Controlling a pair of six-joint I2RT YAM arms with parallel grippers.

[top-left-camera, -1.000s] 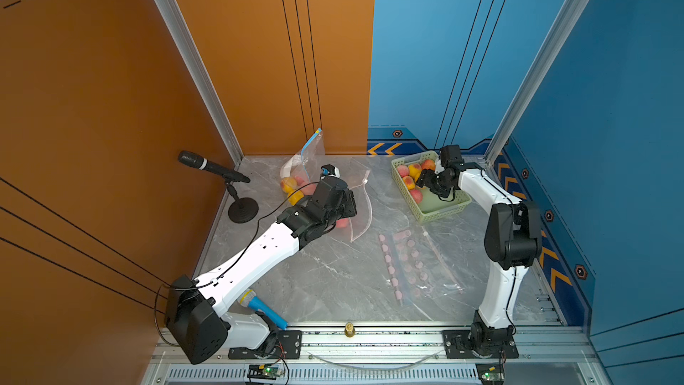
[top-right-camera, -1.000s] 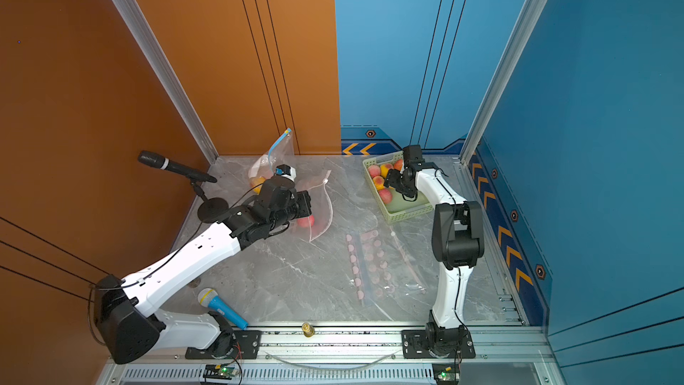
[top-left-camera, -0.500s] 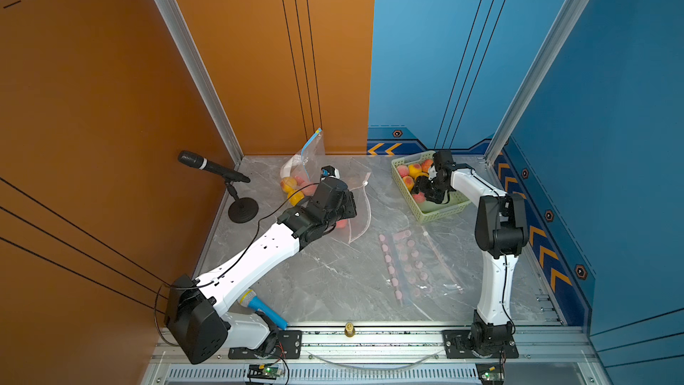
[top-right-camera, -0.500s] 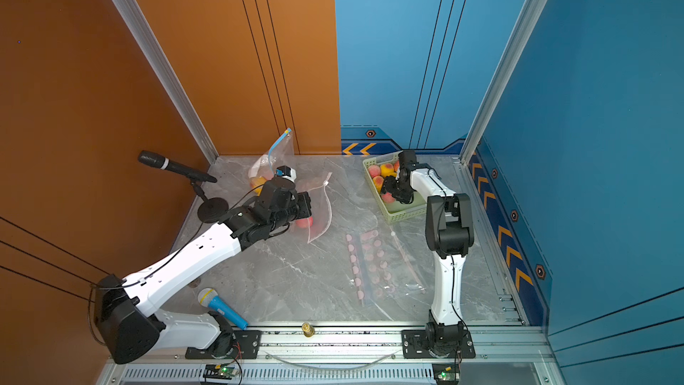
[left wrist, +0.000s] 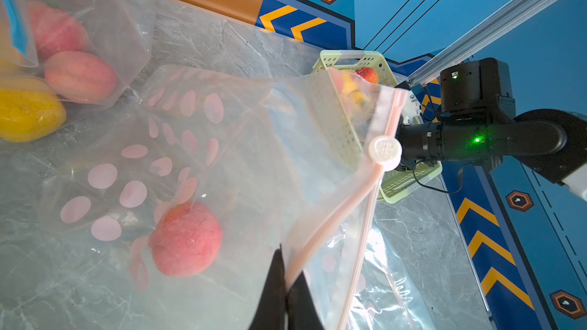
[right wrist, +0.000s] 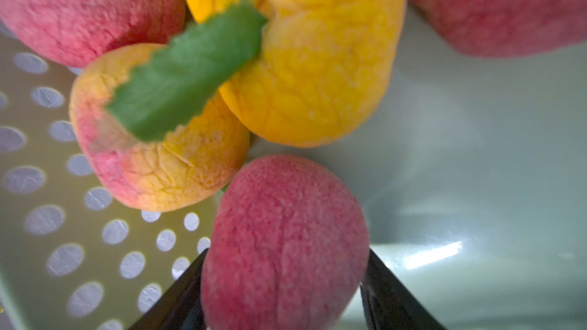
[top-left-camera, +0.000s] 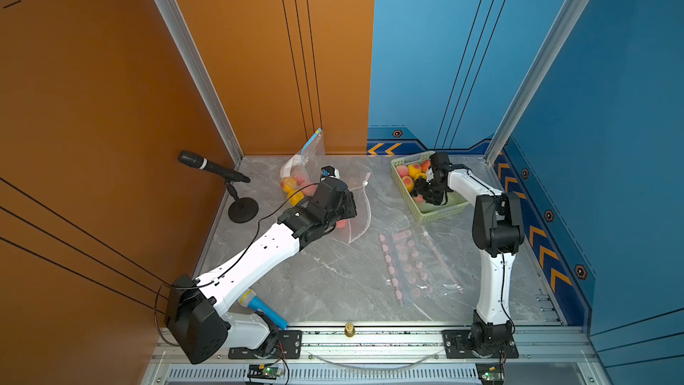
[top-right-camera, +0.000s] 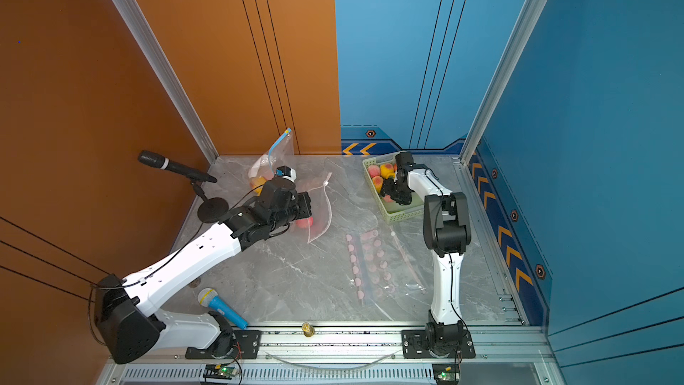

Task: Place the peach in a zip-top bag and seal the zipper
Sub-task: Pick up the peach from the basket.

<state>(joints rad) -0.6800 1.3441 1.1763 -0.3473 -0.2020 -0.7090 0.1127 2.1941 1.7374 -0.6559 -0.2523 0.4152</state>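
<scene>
In the right wrist view a red peach (right wrist: 286,242) sits between my right gripper's (right wrist: 287,252) black fingers, which touch it on both sides. It lies inside the pale green basket (top-left-camera: 436,212) with other red and yellow peaches. Both top views show that gripper (top-right-camera: 392,194) down in the basket. My left gripper (left wrist: 286,268) is shut on the edge of the clear zip-top bag (left wrist: 254,153) with pink dots, holding its mouth up. The white slider (left wrist: 385,150) sits on the pink zipper. One red peach (left wrist: 185,239) lies inside this bag.
A second clear bag (top-left-camera: 299,179) with fruit leans at the back wall. A black microphone on a stand (top-left-camera: 211,164) stands at the left. A blue toy microphone (top-left-camera: 261,307) lies near the front. A flat dotted bag (top-left-camera: 407,264) lies mid-table.
My right arm's elbow has swung left and the gripper has settled lower in the basket, its fingers narrowing onto the red peach. The left arm and bag have not moved.
</scene>
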